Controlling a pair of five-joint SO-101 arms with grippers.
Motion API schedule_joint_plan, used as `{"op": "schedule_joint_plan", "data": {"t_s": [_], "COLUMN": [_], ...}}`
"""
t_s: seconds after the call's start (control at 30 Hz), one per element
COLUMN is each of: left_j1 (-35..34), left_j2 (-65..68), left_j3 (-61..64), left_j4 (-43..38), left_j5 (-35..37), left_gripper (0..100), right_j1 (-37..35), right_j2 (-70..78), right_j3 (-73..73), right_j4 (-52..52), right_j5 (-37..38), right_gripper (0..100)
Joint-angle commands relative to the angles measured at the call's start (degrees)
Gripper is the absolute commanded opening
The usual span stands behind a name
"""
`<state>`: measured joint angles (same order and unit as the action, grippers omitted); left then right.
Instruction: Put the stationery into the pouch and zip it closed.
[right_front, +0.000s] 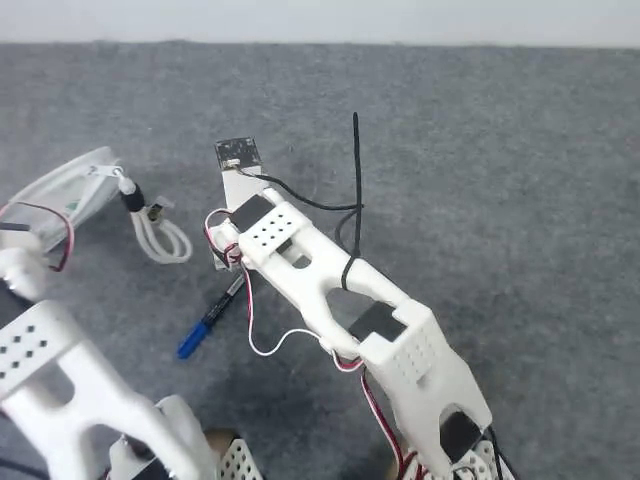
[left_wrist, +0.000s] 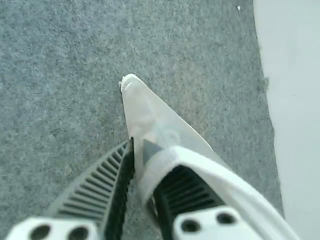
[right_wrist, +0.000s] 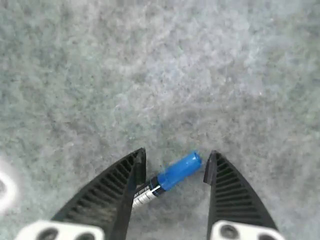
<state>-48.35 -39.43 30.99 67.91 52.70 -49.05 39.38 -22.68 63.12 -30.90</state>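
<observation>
While you look down from above, you see one pouch (right_front: 75, 185) at the left edge and one blue pen (right_front: 212, 318) lying left of the middle. Your left gripper (left_wrist: 136, 147) is squeezed tight on a pouch corner. Your right gripper (right_wrist: 175, 160) is half open and holds nothing, with one tip on each side of the pen's blue end. One white cord (right_front: 165, 240) lies just beside the pouch.
</observation>
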Motion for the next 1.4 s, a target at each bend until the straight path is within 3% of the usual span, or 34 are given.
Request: {"op": "schedule_joint_plan", "data": {"t_s": [0.0,0.53,1.13,1.37], "left_j1": [0.1,0.1,0.1,0.1], "left_j2": [-3.1,-3.0,-3.0,-3.0], "left_j3": [-0.6,-0.6,-0.6,-0.6], "left_j4": [-2.3,-2.3,-2.3,-2.3], "left_j5": [1.0,1.0,1.0,1.0], "left_gripper": [1,1,1,1], "right_j1": [1.0,0.7,-1.1,-1.8], "right_j2": [0.3,1.9,9.0,9.4], "right_j3": [-4.1,-8.1,-12.5,-12.6], "right_j4": [0.6,7.8,7.9,7.8], "right_j5": [-0.6,-2.5,-2.6,-2.5], "right_gripper": [18.8,18.8,18.5,5.8]}}
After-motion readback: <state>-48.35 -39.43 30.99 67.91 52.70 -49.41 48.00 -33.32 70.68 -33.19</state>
